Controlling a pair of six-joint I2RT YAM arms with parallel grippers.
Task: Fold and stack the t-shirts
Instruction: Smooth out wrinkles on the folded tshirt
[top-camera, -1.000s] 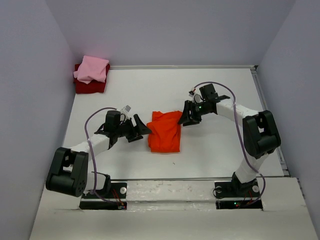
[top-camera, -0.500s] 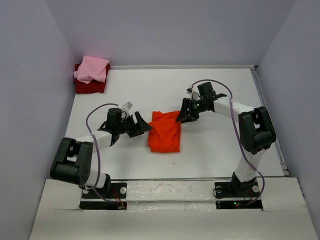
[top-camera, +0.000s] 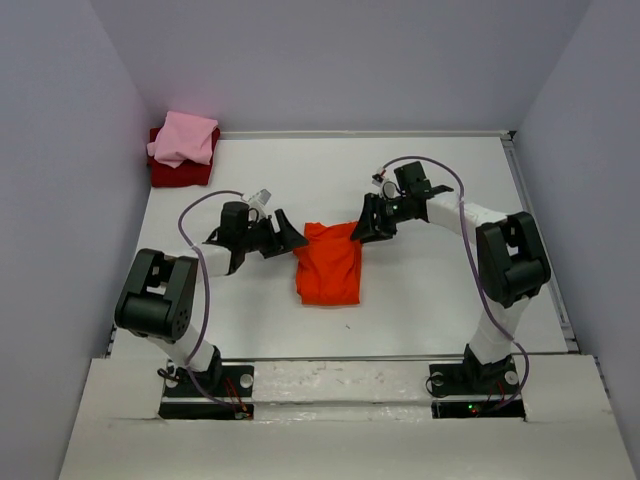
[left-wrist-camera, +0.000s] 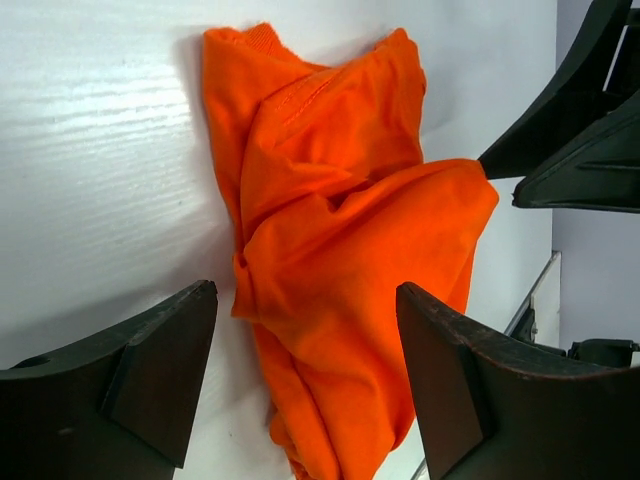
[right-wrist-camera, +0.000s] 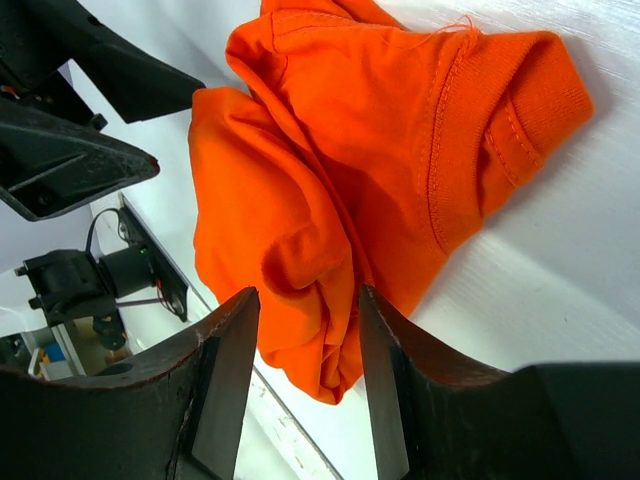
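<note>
Hovering over the table (top-camera: 430, 190), my left gripper (left-wrist-camera: 305, 300) has its jaws spread wide and holds nothing. It stands at the left upper edge of the orange shirt (top-camera: 328, 268), which lies crumpled and half folded in the middle, between my two arms. My right gripper (right-wrist-camera: 305, 300) is at the shirt's upper right corner, by the collar. Its jaws stand about half apart with cloth showing in the gap, and I cannot tell whether they pinch that cloth or only hang above it.

The danger I see is a bad pinch. The cloth is bunched in several layers, so closing here could catch only the top fold or a whole wad, and a lift would then drag the shirt into a worse heap. My two grippers are also near each other across a narrow garment, and pulling unevenly could twist it or bring my fingers together.

The pink shirt (top-camera: 185, 138) rests on the dark red shirt (top-camera: 180, 175) in the far left corner, well apart from here. Neither wrist view shows them. The orange shirt's sleeves and hem are lost inside the folds, and its near end is cut off in the left close view.
</note>
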